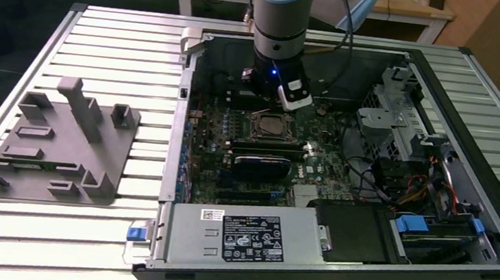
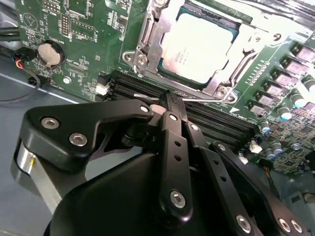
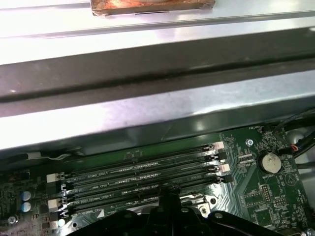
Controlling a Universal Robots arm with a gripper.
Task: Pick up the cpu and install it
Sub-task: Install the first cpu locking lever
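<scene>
cpu [image 2: 199, 46] in socket [image 2: 147, 37], jaws near

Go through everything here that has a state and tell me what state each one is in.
cpu: seated flat in the socket, not held.
socket: metal frame around the chip, top uncovered.
hand: shut, holding nothing, over the memory slots beside the socket.
memory slots: unfilled under the hand, a memory stick in those across the socket.
computer case: side panel off, lying open.
grey tray: a memory stick on it.
</scene>
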